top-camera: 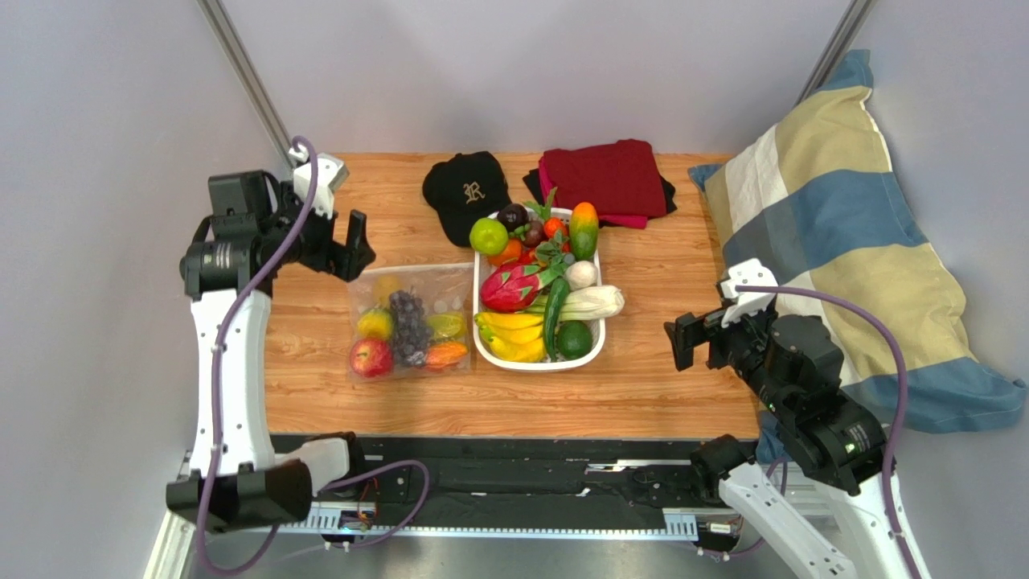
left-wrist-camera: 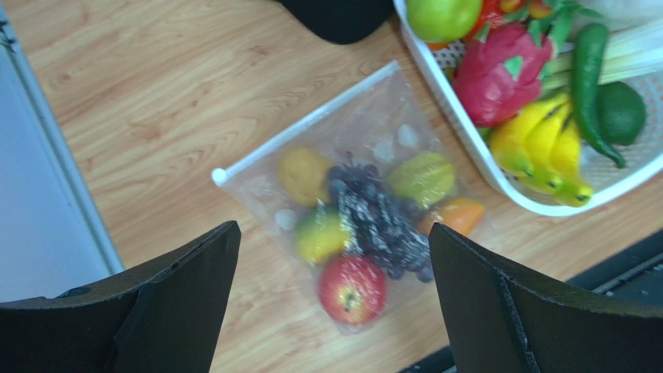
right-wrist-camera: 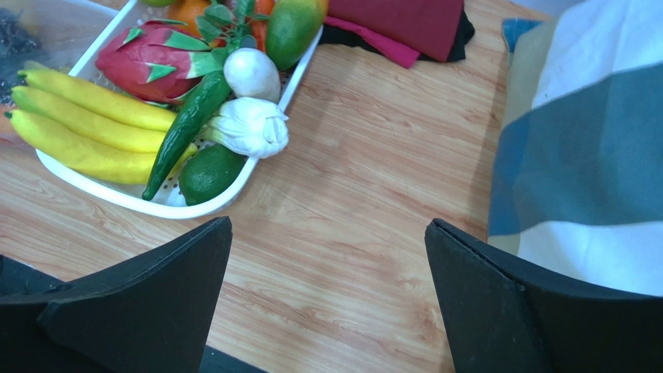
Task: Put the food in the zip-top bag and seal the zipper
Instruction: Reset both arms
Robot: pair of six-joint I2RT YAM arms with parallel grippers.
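Note:
The zip-top bag [top-camera: 411, 316] lies flat on the table, left of the white tray [top-camera: 538, 362]. It holds a red apple [top-camera: 371, 357], a dark grape bunch [top-camera: 408, 323], an orange piece [top-camera: 446, 354] and yellow-green pieces. The left wrist view shows the bag [left-wrist-camera: 389, 124], the apple [left-wrist-camera: 352, 289], the grapes [left-wrist-camera: 377, 221] and the zipper [left-wrist-camera: 307, 123], a straight white strip along the far edge; I cannot tell whether it is pressed shut. My left gripper [top-camera: 341, 247] [left-wrist-camera: 335, 227] is open and empty above the bag's far left. My right gripper [top-camera: 682, 338] [right-wrist-camera: 327, 221] is open and empty over bare table, right of the tray.
The tray [right-wrist-camera: 117, 194] holds bananas, a dragon fruit, a green chilli, an avocado, garlic and other toy food. A black cap [top-camera: 465, 187] and folded red cloth [top-camera: 610, 179] lie at the back. A striped pillow [top-camera: 833, 229] fills the right side.

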